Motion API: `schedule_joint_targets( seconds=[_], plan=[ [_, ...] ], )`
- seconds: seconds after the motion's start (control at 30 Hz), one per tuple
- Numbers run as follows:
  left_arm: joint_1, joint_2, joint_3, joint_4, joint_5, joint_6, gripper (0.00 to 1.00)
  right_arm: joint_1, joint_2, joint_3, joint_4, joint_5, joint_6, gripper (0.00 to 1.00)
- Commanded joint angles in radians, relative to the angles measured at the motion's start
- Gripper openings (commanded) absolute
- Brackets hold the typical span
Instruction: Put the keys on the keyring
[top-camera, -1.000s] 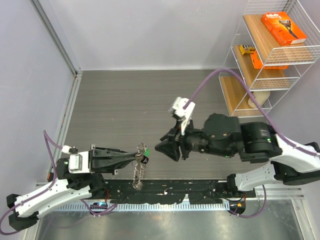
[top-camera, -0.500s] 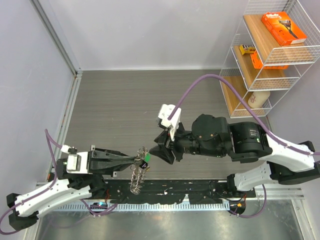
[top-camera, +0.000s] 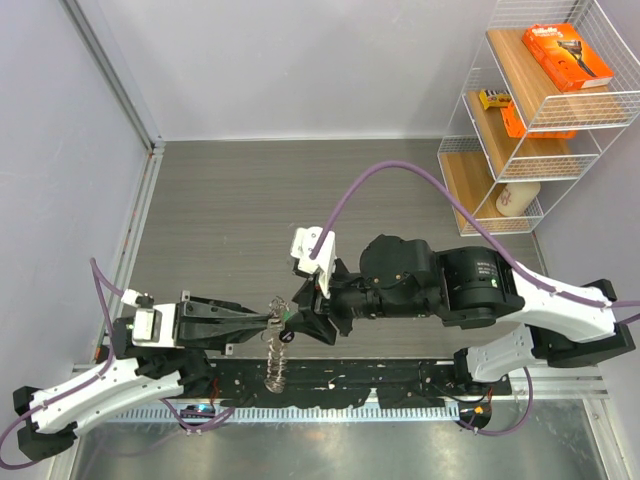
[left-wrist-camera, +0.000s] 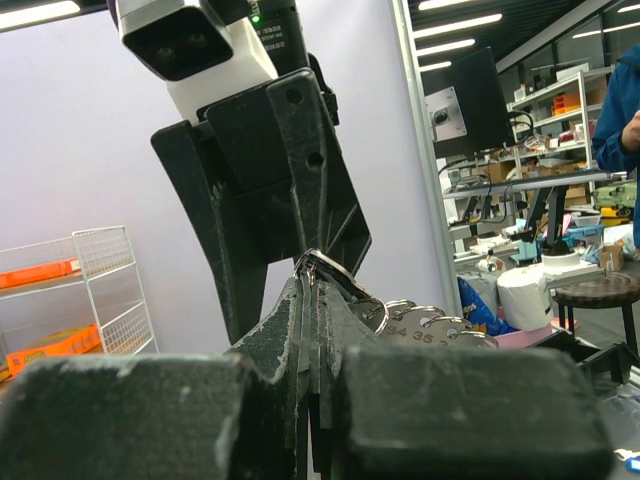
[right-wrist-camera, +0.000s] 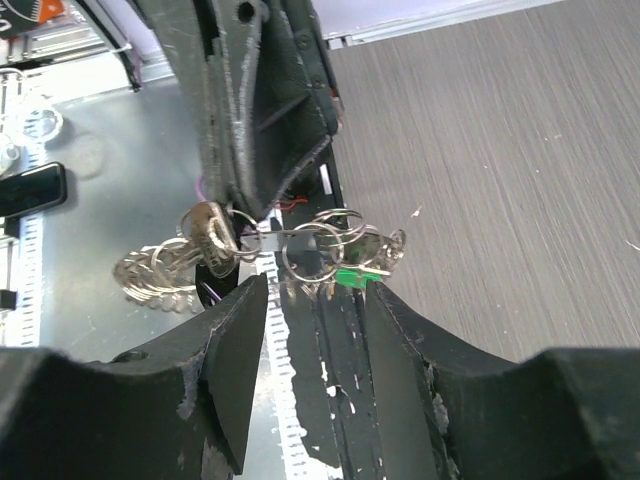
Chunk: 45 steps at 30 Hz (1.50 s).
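Though half-hidden — keyring (left-wrist-camera: 340, 278) in left gripper (top-camera: 268, 320)

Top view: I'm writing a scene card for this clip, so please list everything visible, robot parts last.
table: one, grey wood-grain, under everything
wire rack: one, white, wooden shelves, far right
box: one, orange, top shelf
pack: one, yellow-black, middle shelf
orange item: one, beside the pack
cylinder: one, cream, bottom shelf
keyring: one, silver, held above the table's near edge
keys: bunch, uncountable, silver, hanging from keyring
tag: one, green, on keyring
cables: two, purple, along arms
left gripper: black, shut on keyring
right gripper: black, open, at keyring
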Motion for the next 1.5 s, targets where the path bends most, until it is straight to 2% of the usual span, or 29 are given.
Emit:
schedule_joint_targets(
  seconds=[0.0,0.6,0.73,0.9,1.07,1.23,1.4,1.43,1.47],
  plan=[
    [0.001,0.009,0.021,0.071,-0.016,0.007,0.0,0.024,-0.003,0.06,0.044,-0.052,-0.022,0.5],
    [-0.001,0.024,0.035,0.077,0.03,-0.024,0.0,0.055,0.076,0.174,-0.019,-0.005,-0.077,0.48],
    [-0.001,0.022,0.038,0.076,0.046,-0.033,0.0,0.055,0.073,0.174,-0.019,-0.006,-0.085,0.41],
    [-0.001,0.021,0.04,0.076,0.053,-0.041,0.0,0.056,0.077,0.169,-0.023,-0.011,-0.088,0.21],
    [0.001,0.015,0.041,0.073,0.05,-0.041,0.0,0.056,0.073,0.157,-0.019,-0.025,-0.089,0.06],
    [0.001,0.016,0.049,0.05,0.04,-0.042,0.0,0.068,0.057,0.135,-0.014,-0.036,-0.094,0.06],
    [0.001,-0.01,0.07,-0.074,-0.043,-0.044,0.0,0.075,0.023,0.094,-0.026,-0.028,-0.089,0.06],
    [-0.001,-0.016,0.082,-0.12,-0.054,-0.047,0.02,0.075,0.013,0.088,-0.029,-0.028,-0.088,0.06],
    [0.001,-0.022,0.09,-0.165,-0.063,-0.048,0.07,0.075,0.008,0.079,-0.04,-0.026,-0.086,0.06]
  ],
)
